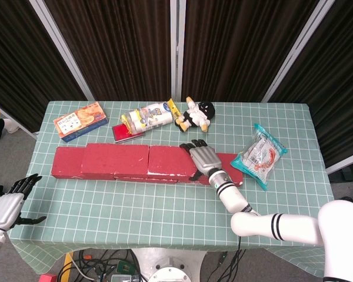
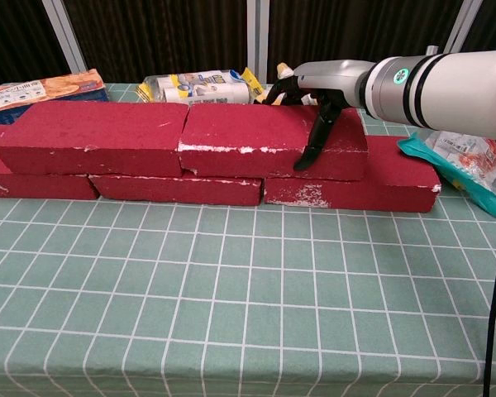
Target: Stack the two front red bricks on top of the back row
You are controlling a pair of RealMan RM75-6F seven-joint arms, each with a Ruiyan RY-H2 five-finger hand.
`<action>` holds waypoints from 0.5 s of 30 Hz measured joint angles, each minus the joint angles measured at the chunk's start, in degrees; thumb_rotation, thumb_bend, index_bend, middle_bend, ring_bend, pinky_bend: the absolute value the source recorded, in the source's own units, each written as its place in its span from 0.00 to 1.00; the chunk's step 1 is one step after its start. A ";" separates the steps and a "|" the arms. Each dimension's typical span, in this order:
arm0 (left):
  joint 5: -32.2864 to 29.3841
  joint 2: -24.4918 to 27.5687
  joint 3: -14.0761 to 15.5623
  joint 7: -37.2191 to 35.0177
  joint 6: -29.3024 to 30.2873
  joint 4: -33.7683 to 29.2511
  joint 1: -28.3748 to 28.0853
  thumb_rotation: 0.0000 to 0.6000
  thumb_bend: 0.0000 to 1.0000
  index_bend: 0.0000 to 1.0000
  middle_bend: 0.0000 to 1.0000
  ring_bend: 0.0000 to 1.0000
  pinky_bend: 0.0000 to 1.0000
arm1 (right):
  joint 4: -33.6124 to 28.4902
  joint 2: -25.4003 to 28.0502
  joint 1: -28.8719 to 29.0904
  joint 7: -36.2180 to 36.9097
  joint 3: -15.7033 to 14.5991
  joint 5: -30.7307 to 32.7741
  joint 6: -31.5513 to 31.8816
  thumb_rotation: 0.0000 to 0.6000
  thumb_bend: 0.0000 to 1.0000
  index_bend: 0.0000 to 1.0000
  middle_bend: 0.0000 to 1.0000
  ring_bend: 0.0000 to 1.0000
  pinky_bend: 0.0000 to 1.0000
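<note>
Two upper red bricks noted atop the back row: left upper brick (image 2: 95, 132) and right upper brick (image 2: 269, 139), set end to end and touching, each bridging the joints of the lower course. Lower row of red bricks (image 2: 178, 188) laid lengthwise across the green checked tablecloth (image 2: 231, 289), its right end (image 1: 228, 160) left uncovered. Right hand (image 1: 205, 158) draped over the right end of the right upper brick, palm on the top face, fingers (image 2: 283, 89) hooked over the back edge, thumb (image 2: 314, 141) pressed down the front face; clasped on that brick. Left hand (image 1: 12, 200) held off the table's front left corner, well apart from the bricks, fingers spread and holding nothing. Recorded behind the wall, from left: orange-and-blue cracker box (image 1: 79, 121); clear plastic jar (image 1: 144, 117) lying on its side; flat red packet (image 1: 128, 133) just in front of the jar; black-haired plush doll (image 1: 195, 114). Teal-edged snack bag (image 1: 259, 154) lying just beside the row's right end.
</note>
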 measured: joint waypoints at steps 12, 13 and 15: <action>0.12 -0.03 0.09 -0.76 -0.02 0.47 0.05 1.00 0.01 0.04 0.00 0.00 0.00 | 0.41 -0.58 0.14 -0.55 0.12 0.52 -0.13 1.00 0.05 0.17 0.34 0.00 0.00; 0.12 -0.04 0.08 -0.76 -0.03 0.47 0.04 1.00 0.01 0.04 0.00 0.00 0.00 | 0.40 -0.57 0.15 -0.57 0.13 0.54 -0.17 1.00 0.05 0.17 0.34 0.00 0.00; 0.12 -0.02 0.11 -0.77 -0.08 0.46 0.03 1.00 0.01 0.04 0.00 0.00 0.00 | 0.36 -0.58 0.16 -0.59 0.15 0.61 -0.26 1.00 0.04 0.13 0.32 0.00 0.00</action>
